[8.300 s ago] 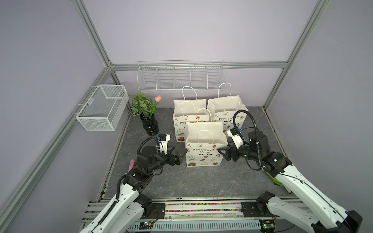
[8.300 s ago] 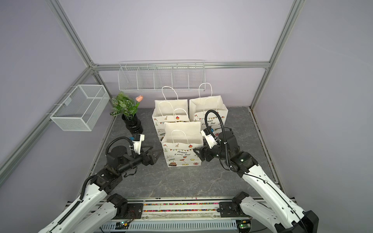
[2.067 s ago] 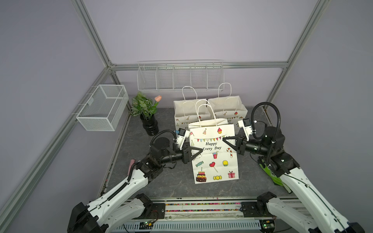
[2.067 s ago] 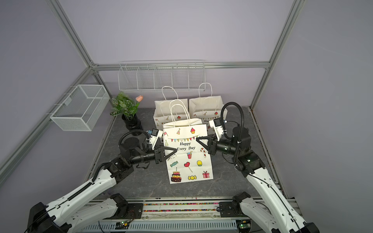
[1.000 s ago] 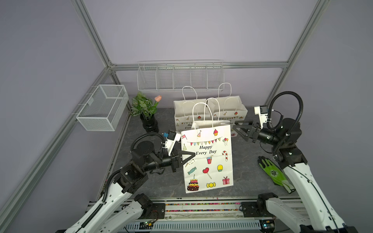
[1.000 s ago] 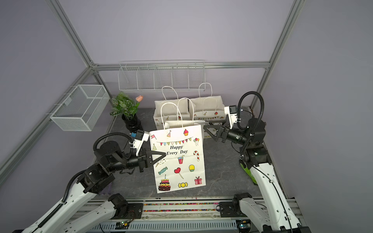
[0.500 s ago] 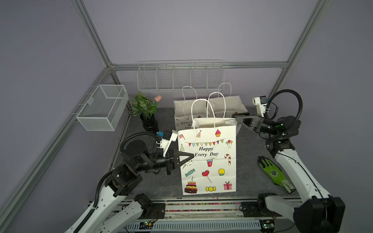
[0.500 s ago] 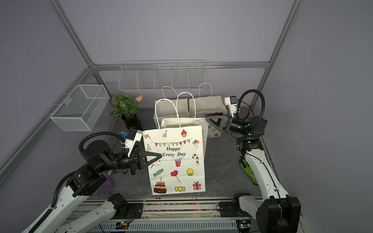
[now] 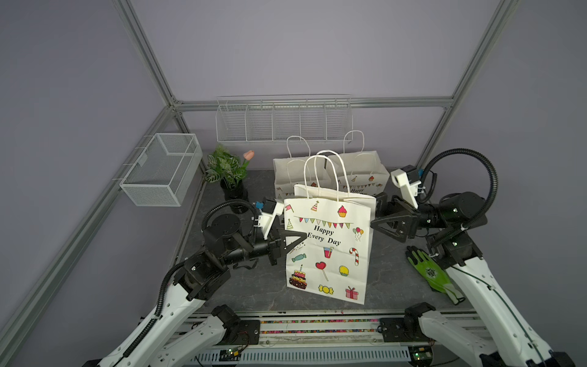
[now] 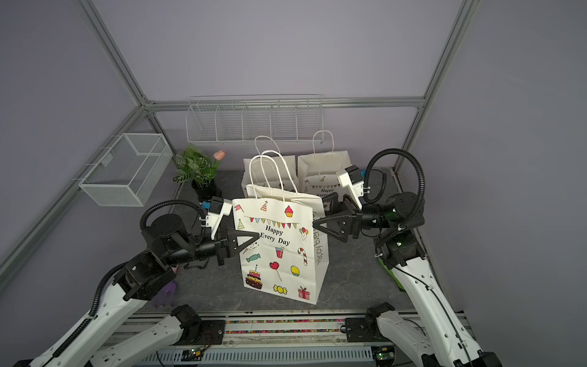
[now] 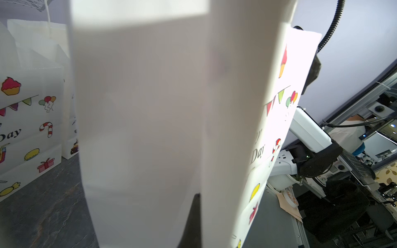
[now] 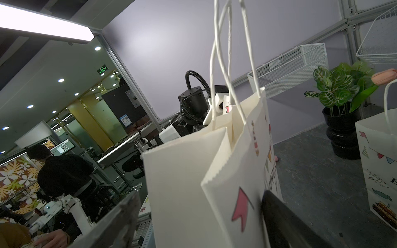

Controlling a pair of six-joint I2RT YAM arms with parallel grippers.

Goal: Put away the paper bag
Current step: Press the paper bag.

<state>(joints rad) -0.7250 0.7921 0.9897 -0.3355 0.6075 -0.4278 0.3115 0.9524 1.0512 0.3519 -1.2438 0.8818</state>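
The white paper bag (image 9: pixel 327 254) (image 10: pixel 279 254), printed "Happy Every Day", hangs upright above the table near its front edge. My left gripper (image 9: pixel 298 238) (image 10: pixel 254 236) (image 11: pixel 196 195) is shut on the bag's left side fold (image 11: pixel 139 107), which fills the left wrist view. My right gripper (image 9: pixel 376 211) (image 10: pixel 320 211) (image 12: pixel 199 195) stands open around the bag's upper right corner (image 12: pixel 193 182). One of its black fingers lies against the printed face. The other stands apart from the bag's far side. The bag's rope handles (image 12: pixel 227 64) stick up free.
Two more white paper bags (image 9: pixel 295 171) (image 9: pixel 359 171) stand at the back. A wire rack (image 9: pixel 282 120) hangs on the back wall and a mesh basket (image 9: pixel 158 171) on the left wall. A potted plant (image 9: pixel 228 178) is back left, a green glove (image 9: pixel 428 273) front right.
My right gripper has come up, so its open fingers now straddle the bag's upper right corner. The bag and my left gripper have also come up.
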